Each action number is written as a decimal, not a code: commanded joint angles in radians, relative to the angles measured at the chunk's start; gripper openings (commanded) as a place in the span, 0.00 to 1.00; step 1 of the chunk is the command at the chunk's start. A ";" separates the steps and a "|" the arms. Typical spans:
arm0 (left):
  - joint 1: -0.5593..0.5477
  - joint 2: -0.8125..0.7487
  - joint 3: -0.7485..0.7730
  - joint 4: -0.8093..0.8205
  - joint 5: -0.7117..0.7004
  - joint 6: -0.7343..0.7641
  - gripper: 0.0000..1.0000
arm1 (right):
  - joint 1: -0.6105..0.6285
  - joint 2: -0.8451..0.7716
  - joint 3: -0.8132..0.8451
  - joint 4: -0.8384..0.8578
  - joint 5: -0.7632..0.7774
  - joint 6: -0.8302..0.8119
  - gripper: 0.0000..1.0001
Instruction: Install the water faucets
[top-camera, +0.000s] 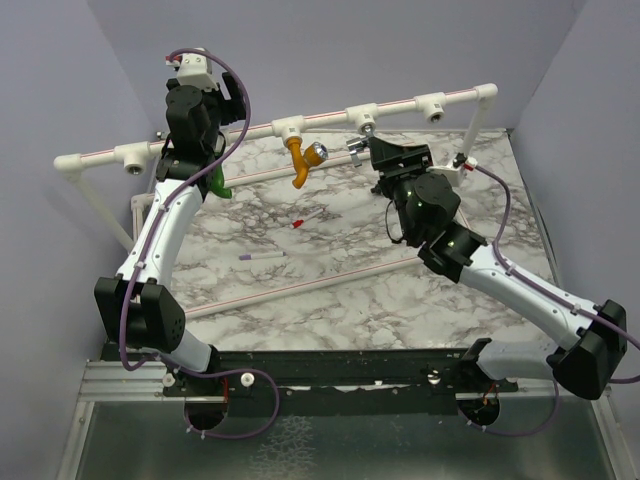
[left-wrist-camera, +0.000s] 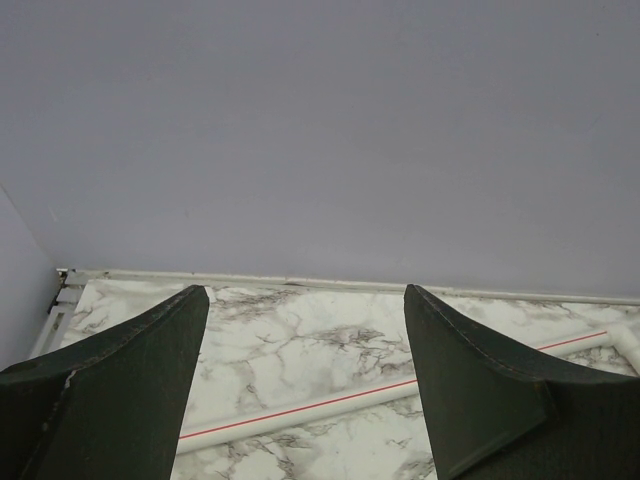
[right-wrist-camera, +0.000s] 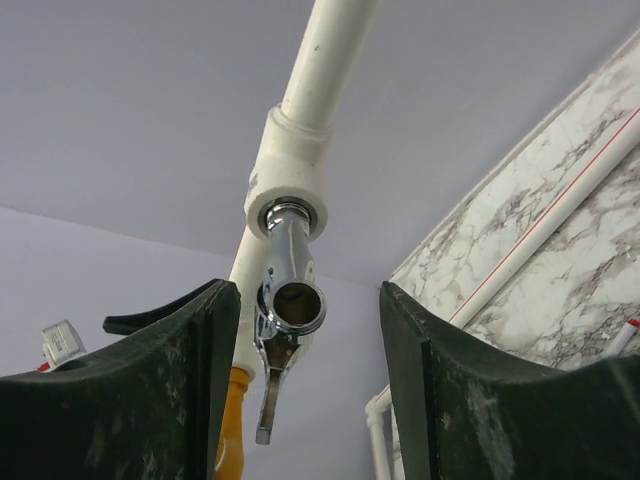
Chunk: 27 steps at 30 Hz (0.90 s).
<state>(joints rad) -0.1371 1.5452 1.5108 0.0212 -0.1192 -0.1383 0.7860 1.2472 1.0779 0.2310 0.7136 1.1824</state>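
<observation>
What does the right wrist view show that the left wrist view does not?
Only right wrist: the grey faucet in a white tee, the orange faucet beyond it, the open right tool. Only left wrist: the open left tool, nothing between its fingers. Both: the marble table, a red-striped pipe, the wall.

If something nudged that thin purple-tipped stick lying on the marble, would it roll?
Probably: the purple-tipped stick looks round and slim, lying flat on the smooth marble table, so a sideways nudge would likely roll it. It also looks light and hard to pinch, being so thin.
</observation>
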 joint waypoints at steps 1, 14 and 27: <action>0.014 0.105 -0.096 -0.260 0.010 0.009 0.80 | 0.005 -0.048 -0.002 0.028 -0.031 -0.156 0.63; 0.013 0.106 -0.095 -0.264 0.012 0.009 0.80 | 0.005 -0.164 -0.061 0.127 -0.157 -0.747 0.67; 0.014 0.103 -0.095 -0.264 0.009 0.011 0.80 | 0.005 -0.223 -0.025 0.022 -0.456 -1.597 0.74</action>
<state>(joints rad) -0.1368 1.5459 1.5116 0.0212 -0.1196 -0.1379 0.7860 1.0504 1.0405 0.2977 0.3992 -0.0521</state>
